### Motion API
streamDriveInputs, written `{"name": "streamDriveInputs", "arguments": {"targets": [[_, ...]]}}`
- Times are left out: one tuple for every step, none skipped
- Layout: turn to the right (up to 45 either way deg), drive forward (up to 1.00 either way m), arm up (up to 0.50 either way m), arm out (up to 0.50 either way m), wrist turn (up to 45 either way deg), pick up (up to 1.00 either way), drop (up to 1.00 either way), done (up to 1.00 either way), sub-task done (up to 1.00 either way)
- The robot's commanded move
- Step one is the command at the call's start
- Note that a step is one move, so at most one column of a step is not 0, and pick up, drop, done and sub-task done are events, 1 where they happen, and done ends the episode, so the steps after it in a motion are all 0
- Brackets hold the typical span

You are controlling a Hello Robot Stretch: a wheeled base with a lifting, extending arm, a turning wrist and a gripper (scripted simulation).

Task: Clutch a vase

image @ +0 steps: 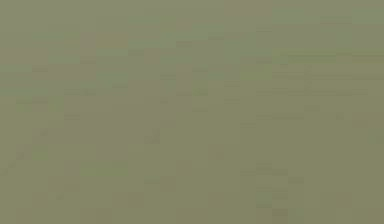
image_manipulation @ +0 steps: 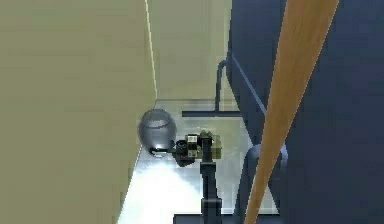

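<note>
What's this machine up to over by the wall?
A robot's arm reaches out over a pale surface next to a yellowish wall. Its fingers are right by a round grey vase that stands on that surface. Whether they have hold of it cannot be told. A dark blue piece of furniture stands on the other side.
</note>
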Motion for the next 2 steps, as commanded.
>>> {"name": "streamDriveInputs", "arguments": {"targets": [[0.0,0.0,0.1,0.0,0.0,0.0,0.0,0.0,0.0],[0.0,0.0,0.0,0.0,0.0,0.0,0.0,1.0,0.0]]}}
